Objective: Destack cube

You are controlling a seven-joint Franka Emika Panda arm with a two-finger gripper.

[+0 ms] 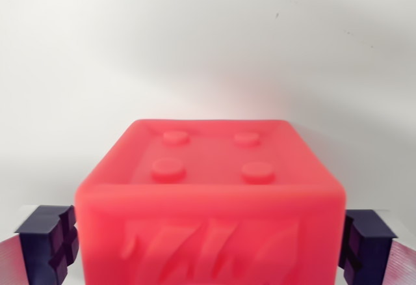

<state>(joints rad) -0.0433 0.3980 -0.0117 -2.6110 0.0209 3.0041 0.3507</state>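
Observation:
A red cube (208, 168) fills the lower middle of the wrist view. Its top face has a raised rim and several round studs, and its near face carries embossed shapes. My gripper (208, 246) straddles it: the dark blue left pad (52, 243) and the right pad (365, 246) sit flush against the cube's two sides with no gap showing. Whatever lies under the cube is hidden below the frame edge.
A plain white surface (208, 38) lies behind the cube, with a faint pink reflection just past it. No other objects show.

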